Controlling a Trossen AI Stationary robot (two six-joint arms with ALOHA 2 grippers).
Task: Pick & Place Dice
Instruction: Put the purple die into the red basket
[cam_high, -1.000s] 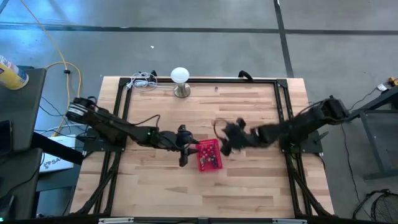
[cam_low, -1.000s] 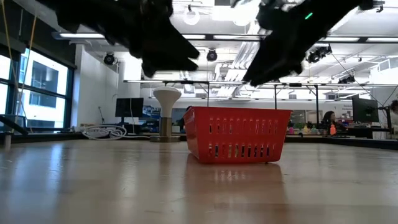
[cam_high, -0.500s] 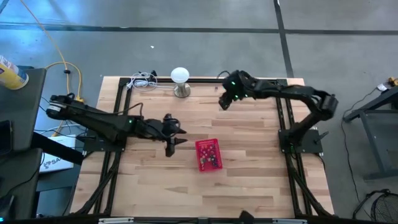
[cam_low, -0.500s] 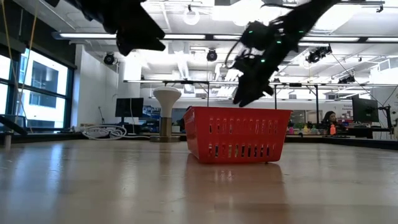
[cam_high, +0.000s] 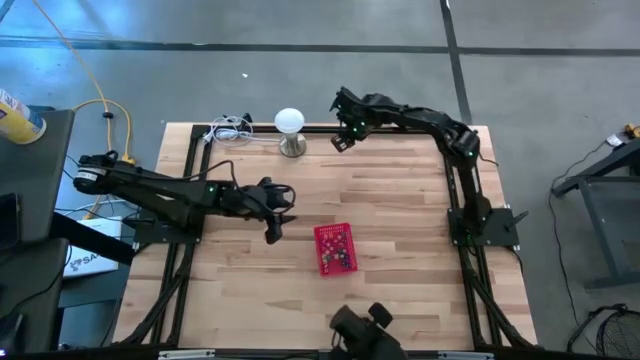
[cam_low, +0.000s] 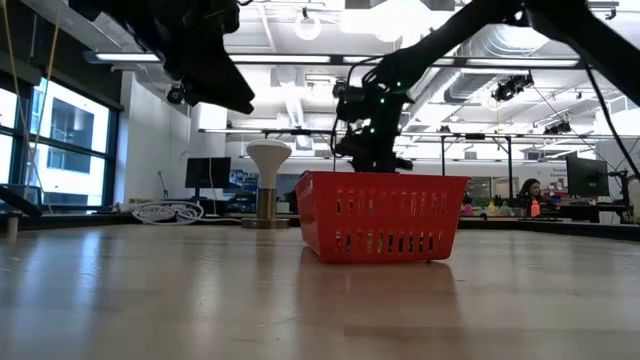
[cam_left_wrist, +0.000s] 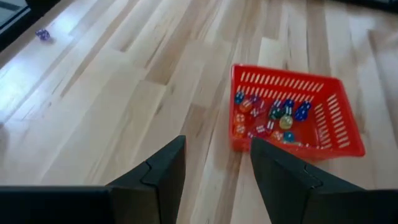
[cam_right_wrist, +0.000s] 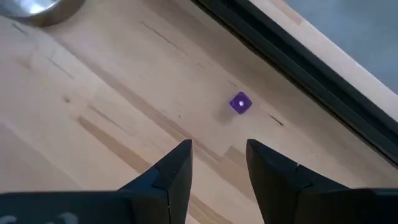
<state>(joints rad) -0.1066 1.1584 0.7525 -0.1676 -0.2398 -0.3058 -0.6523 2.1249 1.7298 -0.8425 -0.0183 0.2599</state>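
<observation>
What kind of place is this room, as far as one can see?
Probably a robotics lab or open workshop: a framed wooden table on a concrete floor, exposed ceiling ducts, and monitors on desks behind.

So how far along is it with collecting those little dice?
Many dice already lie in the red basket. Neither pincer holds anything; the right pincer is open above a purple die near the table's far edge. That die remains to fetch.

Dice (cam_left_wrist: 273, 116) in basket (cam_left_wrist: 339, 134), mid-table.
</observation>
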